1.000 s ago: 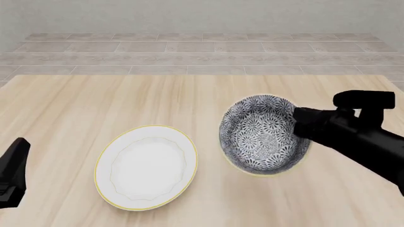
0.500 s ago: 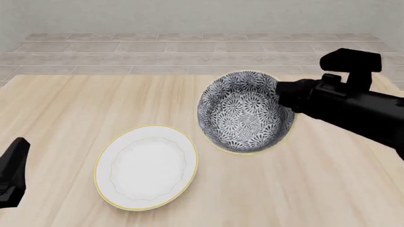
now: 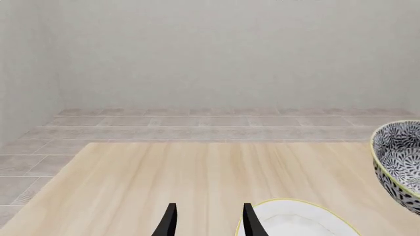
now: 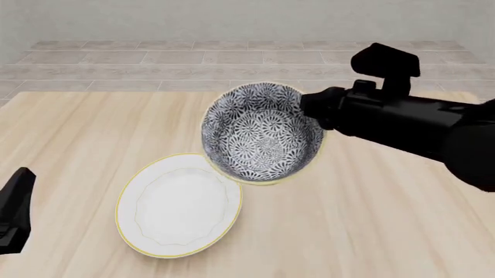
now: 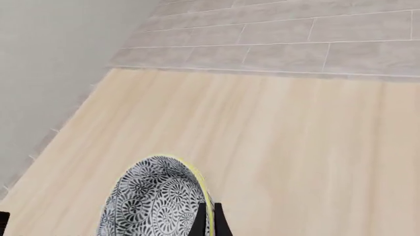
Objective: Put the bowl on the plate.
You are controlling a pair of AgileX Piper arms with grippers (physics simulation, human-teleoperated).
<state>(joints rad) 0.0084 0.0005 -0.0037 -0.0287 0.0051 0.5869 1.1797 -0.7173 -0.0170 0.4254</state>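
Half the task looks done: the right tool [image 4: 305, 110] pinches the bowl [image 4: 261, 134] by its rim, lifted beside the plate [image 4: 179, 204], but not yet set on it.

Bowl [image 4: 263, 133] and right arm's fingers [image 4: 309, 110] now higher and farther left, bowl's edge over the plate [image 4: 178, 205].

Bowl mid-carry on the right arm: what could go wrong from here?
1. The right claw pinches only the thin rim of the bowl, on one side, so the tilted bowl could swing or slip out.
2. The bowl overlaps only the far edge of the plate; released now, it would likely land half on the rim and tip or shove the plate.
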